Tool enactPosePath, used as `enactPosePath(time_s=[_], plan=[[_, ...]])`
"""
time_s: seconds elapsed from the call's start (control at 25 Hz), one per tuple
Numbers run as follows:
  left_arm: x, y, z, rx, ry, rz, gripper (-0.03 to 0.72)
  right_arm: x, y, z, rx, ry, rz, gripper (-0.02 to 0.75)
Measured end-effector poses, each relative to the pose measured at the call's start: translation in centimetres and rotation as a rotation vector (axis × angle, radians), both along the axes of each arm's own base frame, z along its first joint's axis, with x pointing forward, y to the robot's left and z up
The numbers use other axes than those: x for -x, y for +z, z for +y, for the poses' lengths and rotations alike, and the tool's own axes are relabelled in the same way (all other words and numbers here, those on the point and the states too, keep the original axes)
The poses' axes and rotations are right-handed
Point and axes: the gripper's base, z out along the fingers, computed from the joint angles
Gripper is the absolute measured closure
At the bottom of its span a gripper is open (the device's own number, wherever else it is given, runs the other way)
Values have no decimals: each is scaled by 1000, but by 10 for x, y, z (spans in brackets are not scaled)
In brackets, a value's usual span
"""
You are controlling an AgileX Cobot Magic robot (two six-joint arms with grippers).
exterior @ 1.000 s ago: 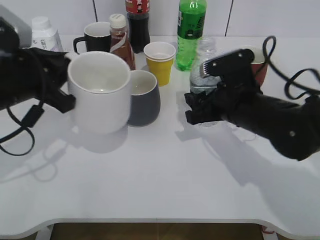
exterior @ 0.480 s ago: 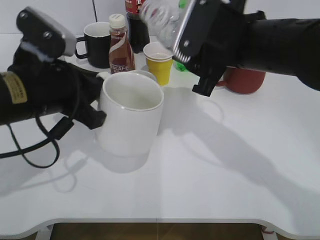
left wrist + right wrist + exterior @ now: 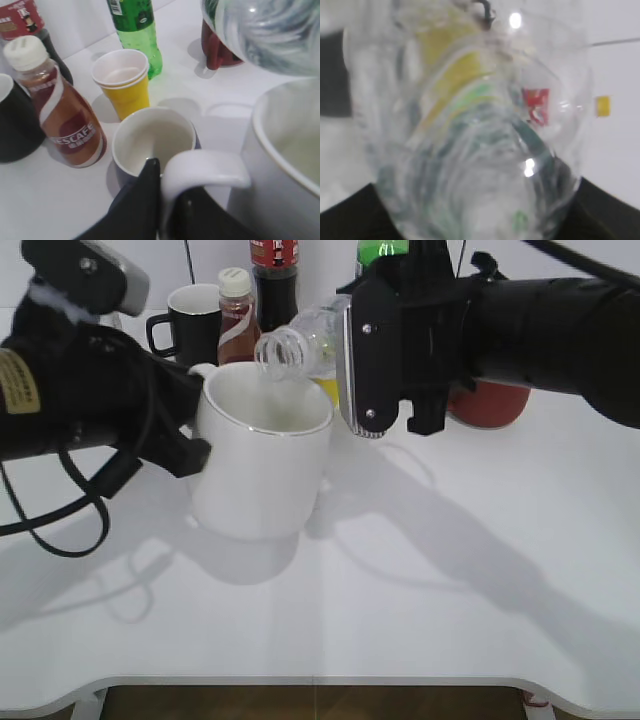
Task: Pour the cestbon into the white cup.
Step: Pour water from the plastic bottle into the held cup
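While the right hand (image 3: 345, 365) tilts the gripped cestbon (image 3: 300, 343), the left hand (image 3: 162, 200) clasps the white cup (image 3: 262, 455) near a "NESCAFE" bottle (image 3: 62, 117).

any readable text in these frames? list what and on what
"NESCAFE": brown coffee bottle, white lettering on its red band.
Green soda bottle: barcode, digits too small to read.
Dark cola bottle: red label, print unreadable.
Left arm yellow sticker: blurred.
Cestbon bottle: label not legible.
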Motion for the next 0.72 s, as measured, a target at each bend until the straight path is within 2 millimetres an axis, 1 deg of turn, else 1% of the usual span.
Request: enactPosePath(time_s=[0.16,0.4,0.52,0.72], plan=[[3,6,3,3,4,-6,657,-2,8,1,42,33,-147,286],[4,3,4,-20,11,18,657,-5,22,1,41,29,-339,286],[4,3,4,-20,10,18,657,-5,24,1,52,29,-379,286],[5,4,4,-21,10,17,657,-6,25,0,60,15,-386,286]])
